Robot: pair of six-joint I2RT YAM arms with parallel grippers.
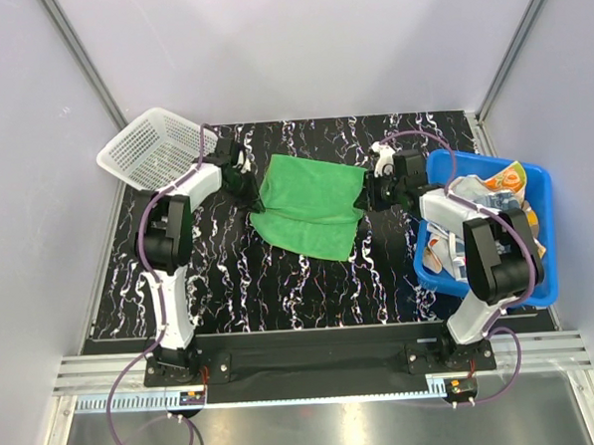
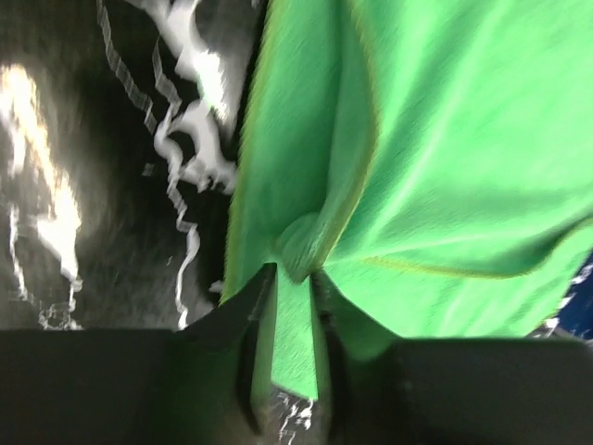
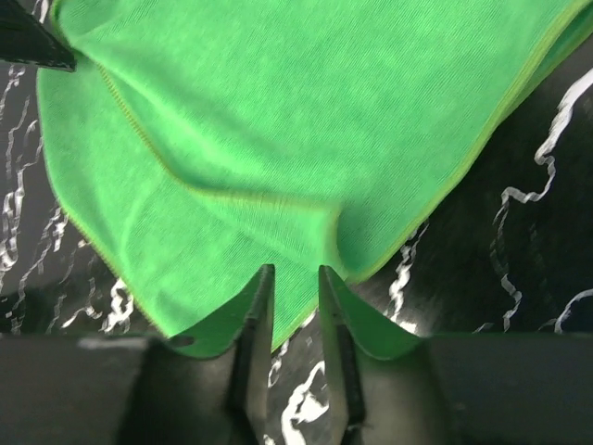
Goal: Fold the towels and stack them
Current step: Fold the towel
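Top external: green towel [image 1: 311,207] is lying partly doubled on table [image 1: 230,276]; left gripper [image 1: 243,177] and right gripper [image 1: 373,194] are each letting go of an opposite edge. Risk: shallow bites slipping, uneven pulls skewing the fold.

The green towel [image 1: 311,207] lies on the counter [image 1: 230,276] just left of the blue tub [image 1: 541,185]. It is plain with a yellowish stitched hem, doubled over with its layers askew, the lower one showing at the near edge. Inside the tub, an orange towel [image 1: 509,179] with white prints lies crumpled.
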